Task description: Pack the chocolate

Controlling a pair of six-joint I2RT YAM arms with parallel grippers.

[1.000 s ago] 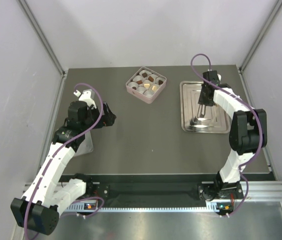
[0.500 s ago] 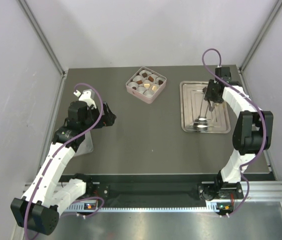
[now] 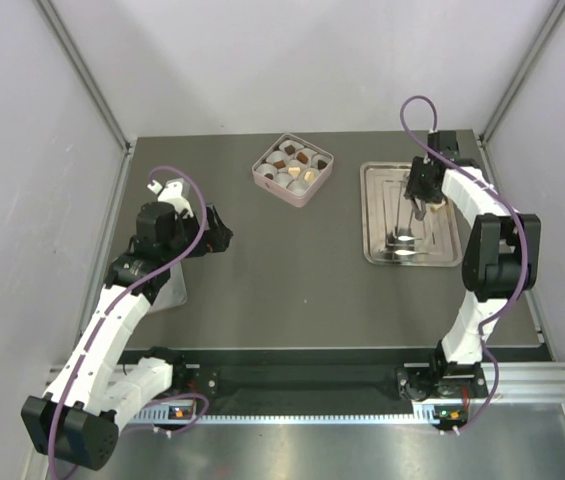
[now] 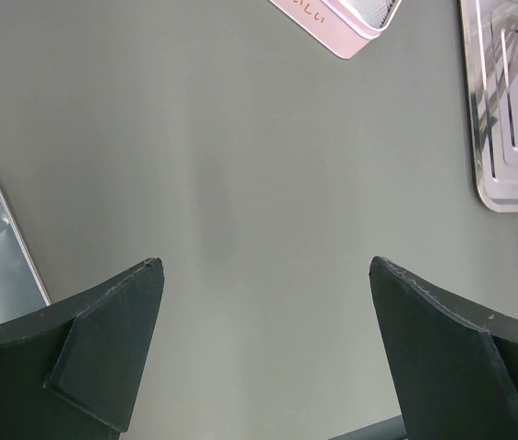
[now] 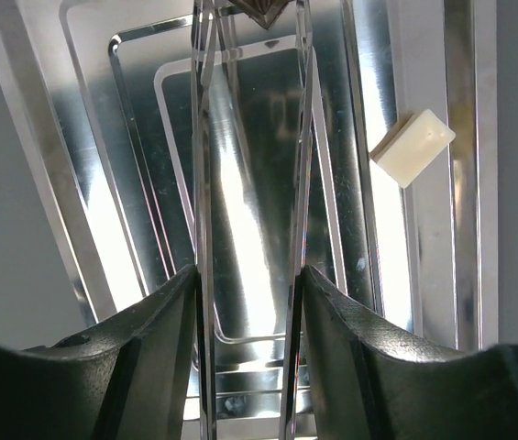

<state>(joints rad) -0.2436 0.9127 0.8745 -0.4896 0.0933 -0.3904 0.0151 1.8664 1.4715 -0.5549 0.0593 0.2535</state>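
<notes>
- Your right gripper (image 5: 245, 275) pinches clear tongs (image 5: 205, 183), a dark piece (image 5: 259, 9) at their tip over the metal tray (image 5: 84, 183).
- Most of the rest of the chocolate (image 3: 305, 157) sits in the pink box (image 3: 277, 190).
- Your left gripper (image 4: 265, 264) is spread wide.

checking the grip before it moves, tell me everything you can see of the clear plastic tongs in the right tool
The clear plastic tongs are two long, glossy, see-through arms side by side, held between the black fingers of the right tool. At their far tips sits a dark brown chocolate piece. They hang over the shiny silver metal tray; contact with it cannot be told.
</notes>
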